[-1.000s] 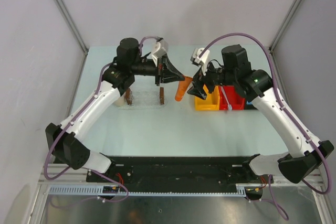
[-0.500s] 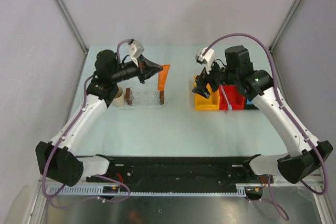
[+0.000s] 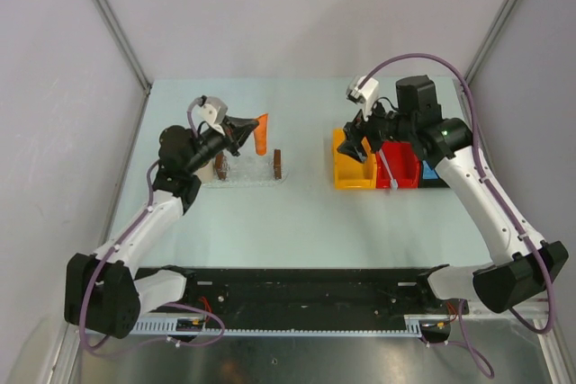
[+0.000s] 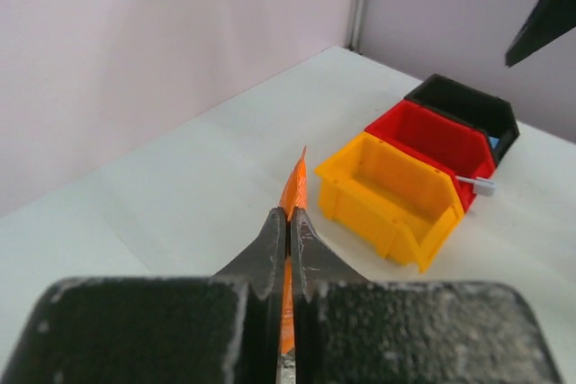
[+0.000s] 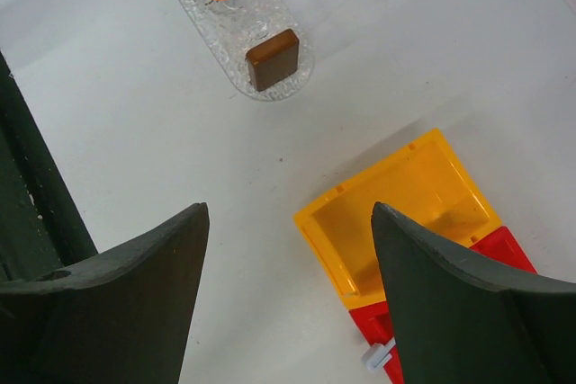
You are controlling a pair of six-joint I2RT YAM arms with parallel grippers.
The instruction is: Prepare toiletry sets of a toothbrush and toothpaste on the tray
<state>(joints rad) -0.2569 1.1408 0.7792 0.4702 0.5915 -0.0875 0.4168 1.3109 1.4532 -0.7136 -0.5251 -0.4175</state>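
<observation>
The tray (image 3: 248,174) lies on the table (image 3: 297,213) with its long side going left to right and a brown block (image 3: 277,165) at each end. Your left hand (image 3: 249,129) is the nearer one to it, and it is pinched tight on the orange toothpaste (image 3: 262,135). The tube stands up on end, high up over about the near edge of the tray, so the way to go looks like down and a little forward. Its low end does not touch the tray. Your right hand (image 5: 288,213) is wide open and holds nothing, up above the yellow bin (image 3: 351,175). The toothbrush (image 3: 386,168) lies in the red bin (image 3: 409,166) just beside it, closer to that hand.
</observation>
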